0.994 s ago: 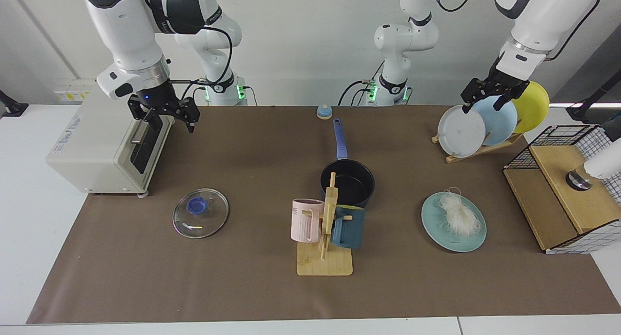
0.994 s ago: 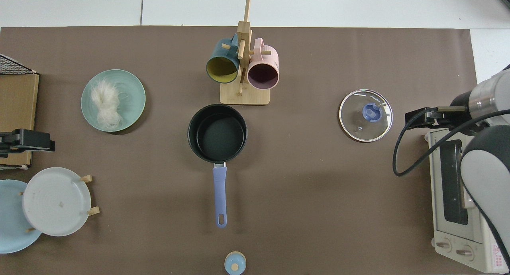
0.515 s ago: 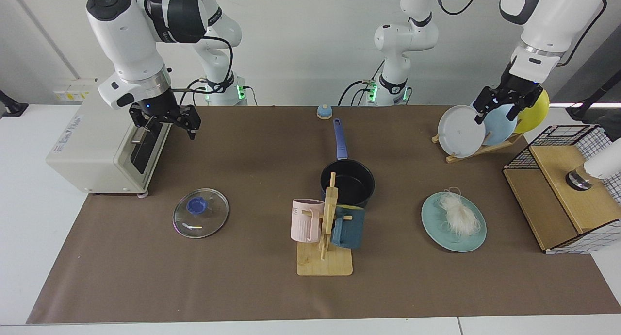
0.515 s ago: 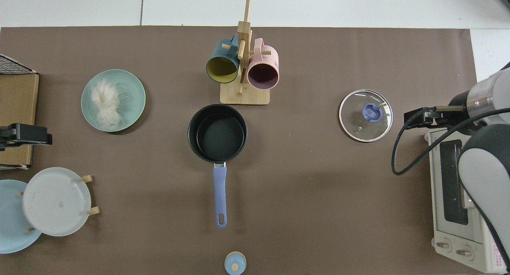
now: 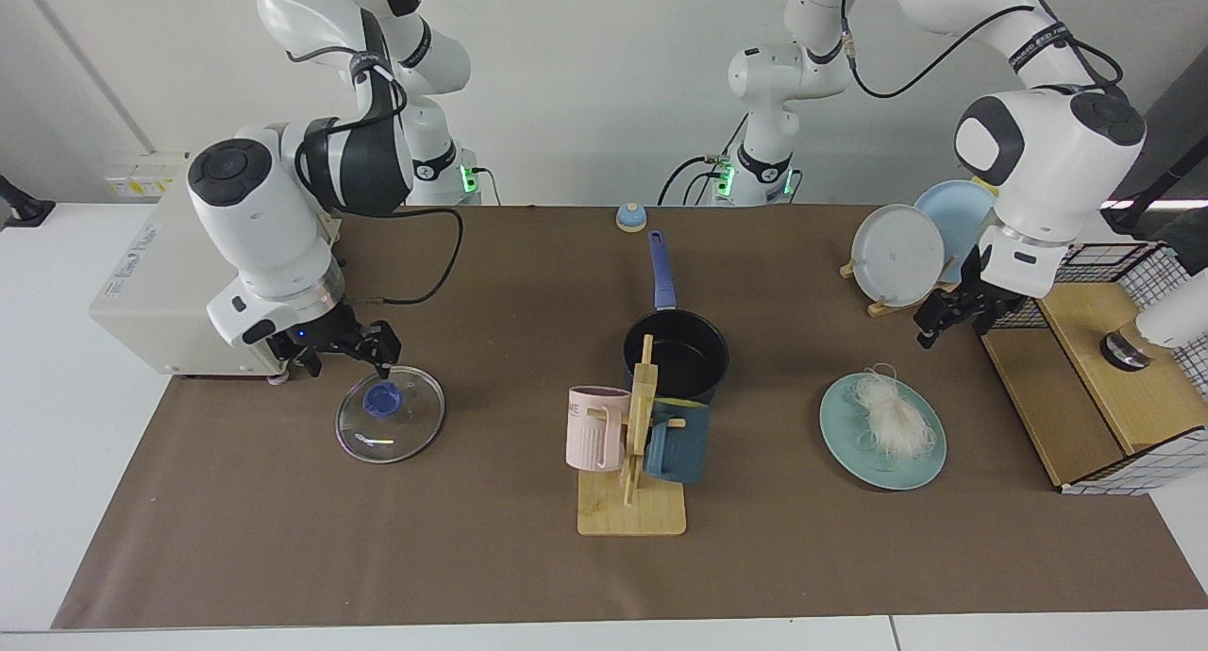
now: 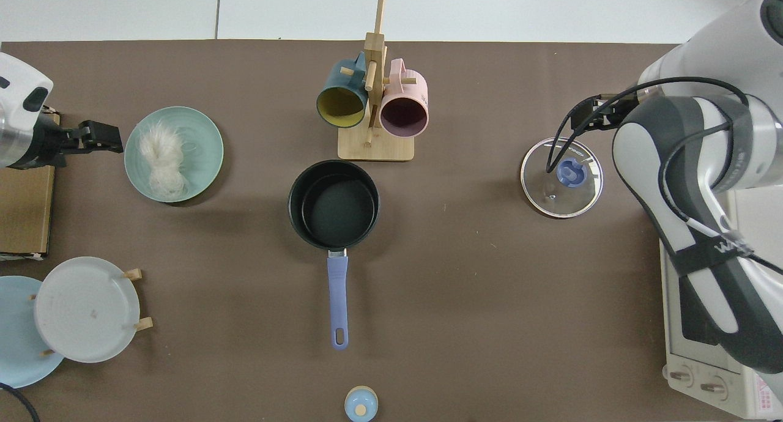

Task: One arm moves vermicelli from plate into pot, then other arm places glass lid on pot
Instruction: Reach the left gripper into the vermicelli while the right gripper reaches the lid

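Your left gripper hangs open, the vermicelli on the plate still well below its fingers. Your right gripper, open, is above the lid. Loose strands could slip out before the pot.

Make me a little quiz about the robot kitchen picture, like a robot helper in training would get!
1. True or false: the vermicelli is already in the pot.
2. Which thing is the right gripper closest to: A) glass lid, B) teal plate, C) pink mug?
3. Fill in: the two mugs hang on a wooden ____.

Key
1. False; it lies on the teal plate, and the pot holds nothing.
2. A; it hangs by the lid's far edge, while the left gripper is near the teal plate.
3. Rack.
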You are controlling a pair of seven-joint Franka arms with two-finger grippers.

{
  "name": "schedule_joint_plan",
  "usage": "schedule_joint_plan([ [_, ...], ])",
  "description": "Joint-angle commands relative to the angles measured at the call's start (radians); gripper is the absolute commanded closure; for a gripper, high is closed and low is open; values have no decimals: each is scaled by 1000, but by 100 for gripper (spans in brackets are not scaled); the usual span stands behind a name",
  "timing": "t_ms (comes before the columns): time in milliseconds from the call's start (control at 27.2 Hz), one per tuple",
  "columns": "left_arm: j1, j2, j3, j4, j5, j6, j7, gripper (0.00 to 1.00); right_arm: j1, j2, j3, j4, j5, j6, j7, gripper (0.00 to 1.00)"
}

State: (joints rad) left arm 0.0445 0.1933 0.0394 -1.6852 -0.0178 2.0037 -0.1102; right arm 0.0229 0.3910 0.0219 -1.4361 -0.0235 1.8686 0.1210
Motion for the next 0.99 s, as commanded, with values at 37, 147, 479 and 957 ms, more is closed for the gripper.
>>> schedule_joint_plan([
  [37,-14,118,1,25,10,115,-69,1,0,38,4,-72,11,139,23,1],
  [147,-17,165,-4,27,10,139,-83,1,0,38,6,-145,14,220,40,1],
  [479,-35,241,-19,15,2,279,-134,1,-1,32,6,-260,17,287,35,1],
  [957,-38,294,-19,-31,-1,371,-83,1,-14,20,6,-330,13,339,29,1],
])
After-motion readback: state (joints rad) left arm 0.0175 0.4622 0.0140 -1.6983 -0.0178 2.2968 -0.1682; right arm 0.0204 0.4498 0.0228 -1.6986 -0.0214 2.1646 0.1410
